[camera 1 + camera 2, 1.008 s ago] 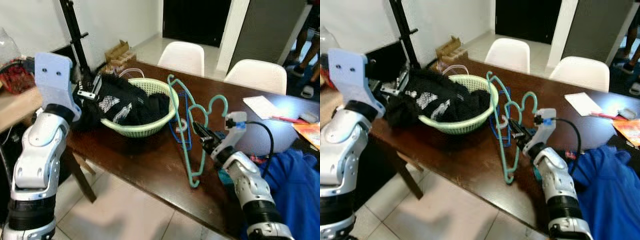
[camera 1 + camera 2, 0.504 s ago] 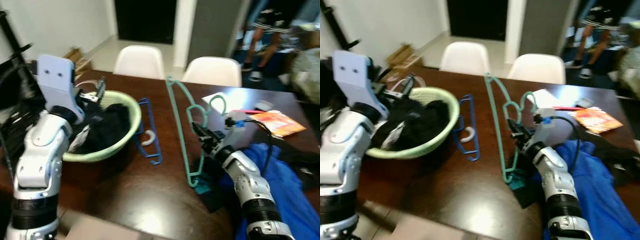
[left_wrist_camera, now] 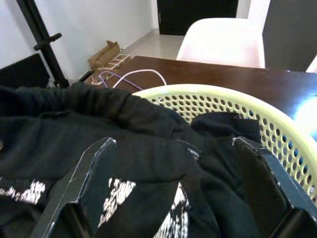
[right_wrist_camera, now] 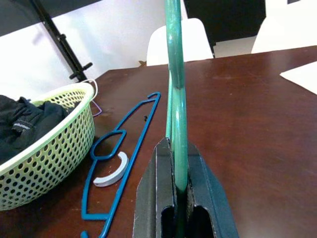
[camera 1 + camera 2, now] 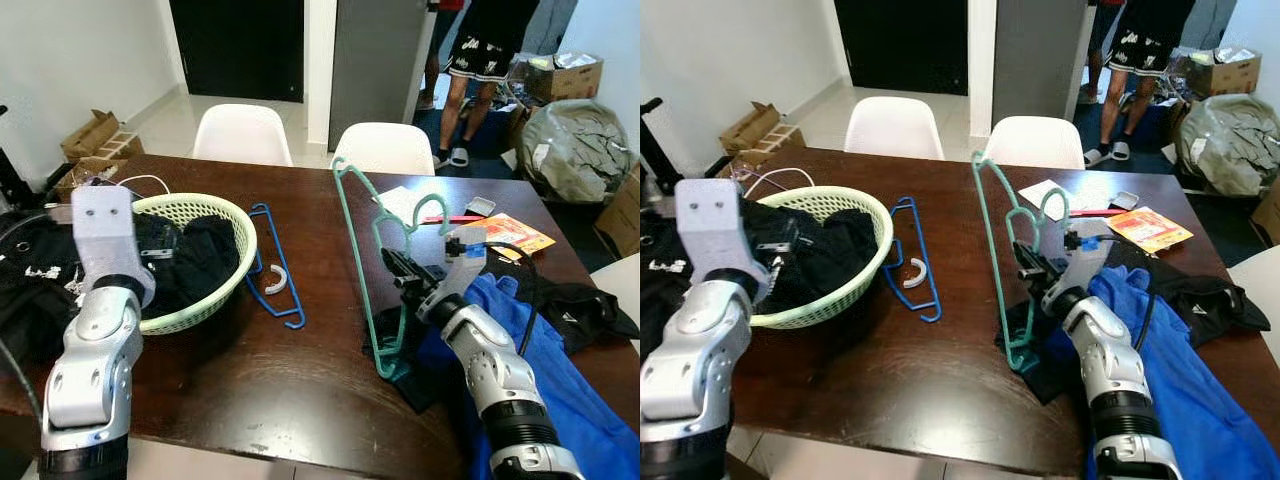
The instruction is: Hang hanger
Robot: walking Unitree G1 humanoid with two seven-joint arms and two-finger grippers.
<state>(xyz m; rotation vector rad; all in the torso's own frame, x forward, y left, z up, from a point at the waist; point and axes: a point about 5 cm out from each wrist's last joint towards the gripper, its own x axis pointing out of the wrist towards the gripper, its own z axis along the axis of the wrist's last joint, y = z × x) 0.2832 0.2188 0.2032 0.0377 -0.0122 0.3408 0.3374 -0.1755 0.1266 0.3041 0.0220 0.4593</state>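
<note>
Left eye view: the right gripper [image 5: 398, 266] holds the green hanger [image 5: 362, 245] upright above the table [image 5: 330, 250], gripping one side bar near mid-height. Its long axis runs near vertical, one corner top, other end by dark cloth [image 5: 400, 360]. A blue hanger [image 5: 270, 262] lies flat beside the basket [image 5: 225, 290]. The left gripper [image 5: 150, 250] hovers over the basket's black clothes [image 5: 200, 260].

Right wrist view: fingers [image 4: 205, 196] are pinched narrow on the green bar.

Left wrist view: fingers [image 3: 86, 181] are spread wide above the clothes.

No rail shows on the table; a black pole [image 4: 58, 37] stands beyond the basket. The right arm carries the hanger.
</note>
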